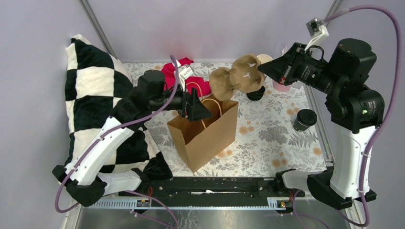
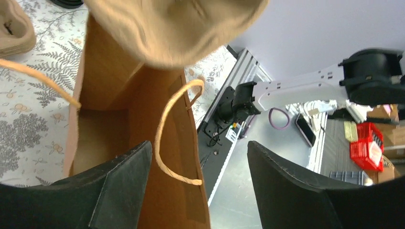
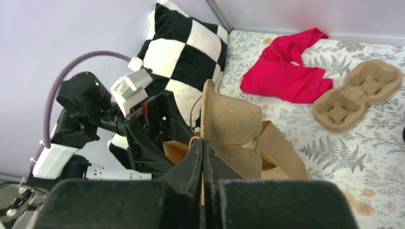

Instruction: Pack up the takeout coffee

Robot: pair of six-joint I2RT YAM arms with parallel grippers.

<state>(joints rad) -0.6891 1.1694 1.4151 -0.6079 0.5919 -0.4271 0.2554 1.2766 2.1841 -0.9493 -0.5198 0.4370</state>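
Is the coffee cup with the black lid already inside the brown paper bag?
No, the lidded cup stands on the table, apart from the paper bag.

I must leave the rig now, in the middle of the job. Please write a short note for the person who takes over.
Left hand: open, at the rim of the open paper bag, gripping nothing.
Right hand: shut on a cardboard cup carrier, held in the air over the bag.
Takeout coffee: upright with its black lid on, on the table to the right of the bag; no hand touches it.
Done: bag open, carrier picked up.
Left: probably lower the carrier into the bag, then pack the coffee.
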